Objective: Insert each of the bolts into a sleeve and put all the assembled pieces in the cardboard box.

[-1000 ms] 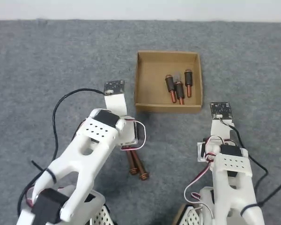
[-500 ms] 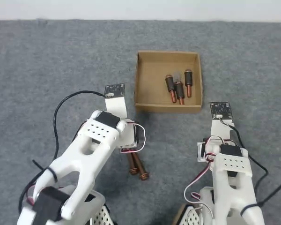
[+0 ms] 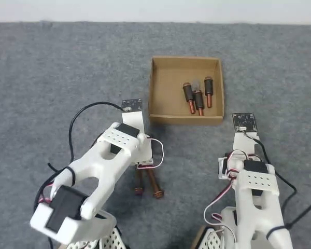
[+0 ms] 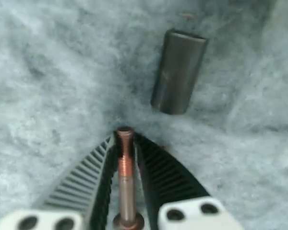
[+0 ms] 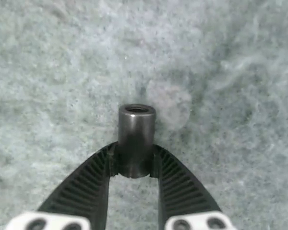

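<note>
With L claw (image 4: 125,140) pinching a bolt (image 4: 126,167) near the rug (image 4: 48,72) & R claw (image 5: 134,153) pinching a sleeve (image 5: 136,129) w/ its hole facing out, line up tip w/ hole, then push slow & straight.

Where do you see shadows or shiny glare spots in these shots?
High view: light is even, with soft shade inside the cardboard box. Left wrist view: a bright streak runs down the bolt in the left gripper; the loose sleeve has a dull sheen. Right wrist view: the held sleeve glints at its rim.
</note>
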Robot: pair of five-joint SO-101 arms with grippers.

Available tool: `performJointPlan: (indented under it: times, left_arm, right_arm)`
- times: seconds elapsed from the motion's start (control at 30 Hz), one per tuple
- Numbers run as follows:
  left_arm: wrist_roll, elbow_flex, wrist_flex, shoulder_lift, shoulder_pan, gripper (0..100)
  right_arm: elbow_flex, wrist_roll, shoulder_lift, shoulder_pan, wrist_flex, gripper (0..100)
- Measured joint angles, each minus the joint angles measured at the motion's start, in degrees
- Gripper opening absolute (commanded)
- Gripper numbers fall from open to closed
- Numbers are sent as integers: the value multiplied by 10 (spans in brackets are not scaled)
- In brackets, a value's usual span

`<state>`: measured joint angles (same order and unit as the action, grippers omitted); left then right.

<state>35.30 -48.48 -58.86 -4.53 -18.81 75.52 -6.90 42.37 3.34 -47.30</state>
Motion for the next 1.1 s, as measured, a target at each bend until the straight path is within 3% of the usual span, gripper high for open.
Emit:
performJointPlan:
  times: [0.47, 0.67, 0.87, 1.1]
  left_arm:
    - [0, 0, 0, -2, 0, 11]
    - [-32, -12, -20, -108, 4, 11]
    - [-40, -11, -39, -240, 42, 11]
    - [-61, 18, -46, -233, 114, 12]
  right_arm:
    - [0, 0, 0, 0, 0, 6]
    - [0, 0, 0, 0, 0, 6]
    - [0, 0, 0, 0, 0, 6]
    - [0, 0, 0, 0, 0, 6]
